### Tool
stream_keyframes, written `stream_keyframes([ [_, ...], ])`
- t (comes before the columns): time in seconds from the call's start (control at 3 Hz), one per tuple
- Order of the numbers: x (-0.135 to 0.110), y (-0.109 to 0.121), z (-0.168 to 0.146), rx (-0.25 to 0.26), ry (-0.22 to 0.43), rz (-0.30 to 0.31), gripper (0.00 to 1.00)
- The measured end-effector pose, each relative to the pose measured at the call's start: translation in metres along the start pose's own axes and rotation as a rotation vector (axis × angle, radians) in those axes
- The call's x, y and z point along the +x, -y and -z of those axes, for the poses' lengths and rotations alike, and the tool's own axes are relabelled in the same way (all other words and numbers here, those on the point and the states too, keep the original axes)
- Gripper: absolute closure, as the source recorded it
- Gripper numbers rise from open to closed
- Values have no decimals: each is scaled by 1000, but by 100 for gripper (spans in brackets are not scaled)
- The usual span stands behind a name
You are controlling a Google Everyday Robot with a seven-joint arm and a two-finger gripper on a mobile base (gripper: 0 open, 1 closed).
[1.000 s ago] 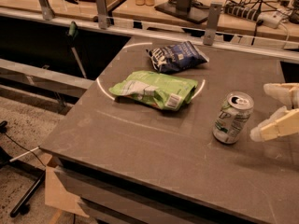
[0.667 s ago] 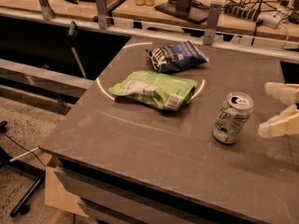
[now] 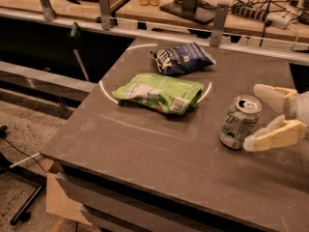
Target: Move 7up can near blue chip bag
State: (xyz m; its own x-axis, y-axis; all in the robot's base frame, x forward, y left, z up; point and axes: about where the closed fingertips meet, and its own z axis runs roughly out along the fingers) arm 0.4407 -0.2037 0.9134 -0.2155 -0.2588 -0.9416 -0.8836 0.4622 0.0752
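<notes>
**Q:** Front of the desk (image 3: 145, 153), right-hand side: what is the gripper (image 3: 253, 117) doing?

**A:** It has reached in from the right edge with its two cream fingers (image 3: 275, 135) spread wide, both just to the right of the can (image 3: 239, 122). Nothing is clamped. I'd say it's lined up that way to close on the can.

**Q:** And the can itself?

**A:** It stands upright, tab up, toward the right edge and nearer the front than either bag. The near fingertip may be touching its base; I can't swear to it.

**Q:** What lies beyond?

**A:** The green bag (image 3: 159, 92) lies flat at mid-desk, left of the can. Past it, near the back edge, is the crumpled blue bag (image 3: 182, 58), just beyond the green one.

**Q:** So the job isn't done?

**A:** No, the can and the blue bag are well apart. My guess is that it will grip, lift and carry toward the back edge. The bare desk right of the blue bag looks like the likely landing spot.
</notes>
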Motion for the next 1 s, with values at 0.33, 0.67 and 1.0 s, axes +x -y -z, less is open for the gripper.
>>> stream_keyframes([
  [0.33, -5, 6, -38, 38, 14, 26, 17],
  [0.67, -17, 27, -82, 49, 60, 61, 42],
  [1.0, -20, 30, -87, 46, 66, 69, 65],
])
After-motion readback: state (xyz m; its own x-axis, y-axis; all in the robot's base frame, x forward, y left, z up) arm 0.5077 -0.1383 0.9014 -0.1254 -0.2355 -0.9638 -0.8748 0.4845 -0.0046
